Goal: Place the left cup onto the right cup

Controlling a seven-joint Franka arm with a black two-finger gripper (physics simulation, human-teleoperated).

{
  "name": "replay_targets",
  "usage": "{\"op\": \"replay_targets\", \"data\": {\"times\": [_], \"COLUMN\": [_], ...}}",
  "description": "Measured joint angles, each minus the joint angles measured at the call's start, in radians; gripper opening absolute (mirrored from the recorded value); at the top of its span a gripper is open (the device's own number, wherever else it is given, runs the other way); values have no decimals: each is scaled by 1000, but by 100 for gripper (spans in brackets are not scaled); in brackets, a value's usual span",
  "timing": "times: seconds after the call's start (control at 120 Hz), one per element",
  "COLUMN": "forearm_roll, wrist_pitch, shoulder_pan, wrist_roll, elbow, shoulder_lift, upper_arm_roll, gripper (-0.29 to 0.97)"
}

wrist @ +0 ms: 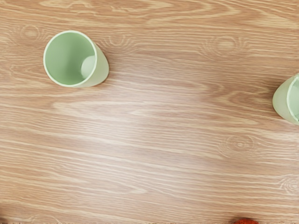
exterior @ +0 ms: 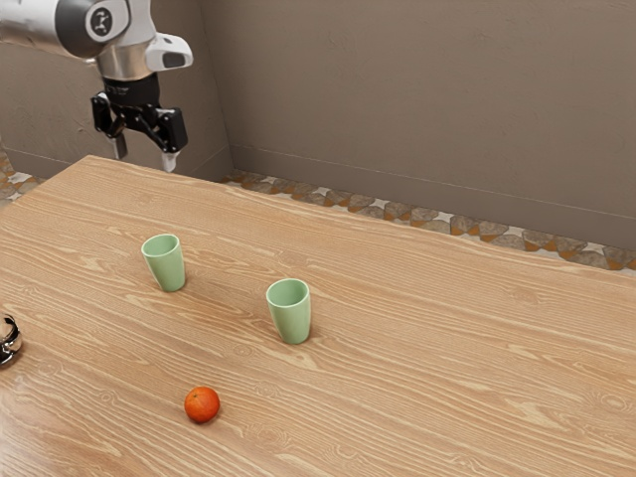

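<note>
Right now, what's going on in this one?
The arm's pincer hangs open and empty above the far corner of the wooden table, well away from everything on it. Two green cups stand upright and apart: the left cup toward the exterior view's left, the right cup toward its right. Neither is touched or stacked, so the placing has not yet begun. A small orange lies nearer the camera.

The arm (exterior: 91,22) enters from the exterior view's upper left, wrist bent downward — the gripper (exterior: 144,152) hangs high, fingers spread apart, holding nothing.
</note>
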Motion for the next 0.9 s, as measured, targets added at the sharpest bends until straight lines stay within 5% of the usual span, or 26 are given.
{"op": "replay_targets", "data": {"times": [0.242,0.9], "forearm_roll": [10,-2], "wrist_pitch": [47,409], "shoulder_pan": [-107,-37], "wrist_roll": [1,149], "elbow": [-12,-99], "shoulder_lift": [52,281], "upper_arm_roll": [49,195], "gripper": [68,68]}}
